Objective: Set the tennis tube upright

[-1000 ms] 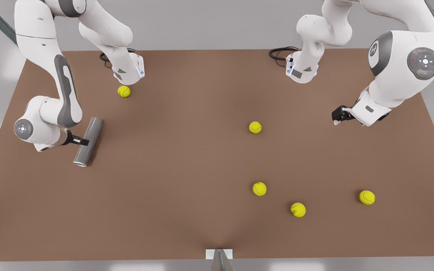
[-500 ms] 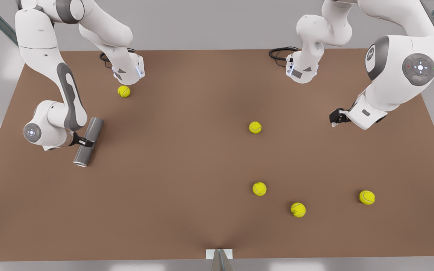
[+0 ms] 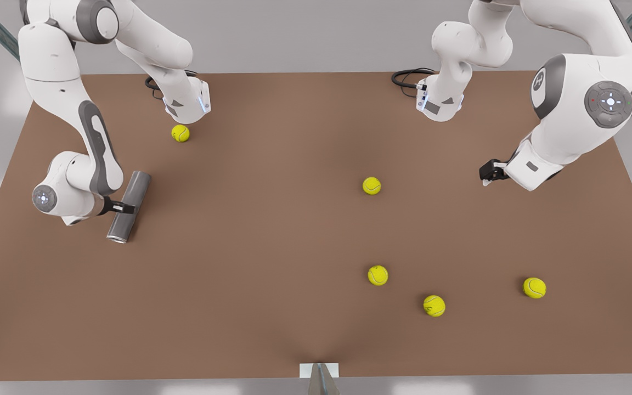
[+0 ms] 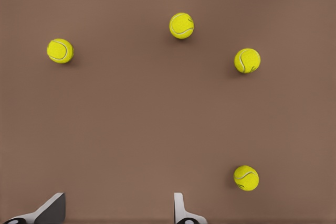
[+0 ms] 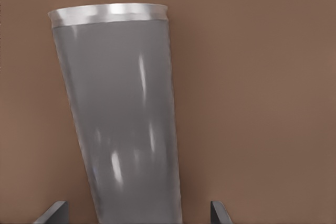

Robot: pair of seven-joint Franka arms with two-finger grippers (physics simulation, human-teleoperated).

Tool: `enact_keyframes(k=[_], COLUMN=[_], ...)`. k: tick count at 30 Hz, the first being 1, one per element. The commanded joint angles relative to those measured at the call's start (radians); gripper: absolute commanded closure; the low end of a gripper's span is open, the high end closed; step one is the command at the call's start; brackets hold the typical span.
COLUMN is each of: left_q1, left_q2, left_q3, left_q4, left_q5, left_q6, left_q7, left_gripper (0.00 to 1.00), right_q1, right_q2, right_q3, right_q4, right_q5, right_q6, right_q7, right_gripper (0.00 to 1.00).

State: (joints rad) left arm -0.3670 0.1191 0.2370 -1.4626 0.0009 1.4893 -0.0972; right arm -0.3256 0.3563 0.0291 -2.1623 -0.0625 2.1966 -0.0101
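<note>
Right gripper (image 3: 124,208), at the front view's left, has its jaws spread wide w/ the tennis tube (image 3: 128,207) between them at about mid-length, fingers (image 5: 56,213) not yet pressing its sides as far as I can tell. Tube lies flat on the table (image 3: 272,230) near the left edge, long axis running diagonally, paler rimmed end (image 3: 117,238) pointing toward the camera side; the grip crosses that axis. Left gripper (image 3: 490,174) waits open, well apart over on the front view's right, above the tennis balls (image 4: 181,25).

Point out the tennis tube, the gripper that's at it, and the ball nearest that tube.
tennis tube (image 3: 130,206), front view, mid-body.
right gripper (image 3: 127,208), front view, between its fingertips.
tennis ball (image 3: 180,133), front view, centre.
</note>
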Motion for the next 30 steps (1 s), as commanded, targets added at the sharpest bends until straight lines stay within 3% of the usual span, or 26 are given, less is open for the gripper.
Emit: enact_keyframes(k=[1,19,21,22,30], left_q1=[0.0,0.0,0.0,0.0,0.011], left_q2=[-0.001,0.008,0.008,0.008,0.013], left_q3=[0.001,0.001,0.001,0.001,-0.004], left_q4=[0.001,0.001,0.001,0.001,-0.004], left_q5=[0.001,-0.001,-0.001,-0.001,-0.001], left_q6=[-0.001,-0.003,-0.003,-0.003,-0.003], left_q7=[-0.004,-0.006,-0.006,-0.006,-0.006], left_gripper=[0.0,0.0,0.0,0.0,0.0], right_q1=[0.003,0.002,0.002,0.002,0.033], right_q2=[0.001,0.043,0.043,0.044,0.047], right_q3=[0.0,0.002,0.0,0.0,0.002], right_q4=[-0.001,-0.031,-0.03,-0.031,0.033], right_q5=[0.006,0.006,0.007,0.007,0.004], right_q6=[0.002,-0.023,-0.023,-0.023,-0.054], right_q7=[-0.2,-0.04,-0.042,-0.042,-0.05], right_gripper=[0.0,0.0,0.23,0.26,0.31])
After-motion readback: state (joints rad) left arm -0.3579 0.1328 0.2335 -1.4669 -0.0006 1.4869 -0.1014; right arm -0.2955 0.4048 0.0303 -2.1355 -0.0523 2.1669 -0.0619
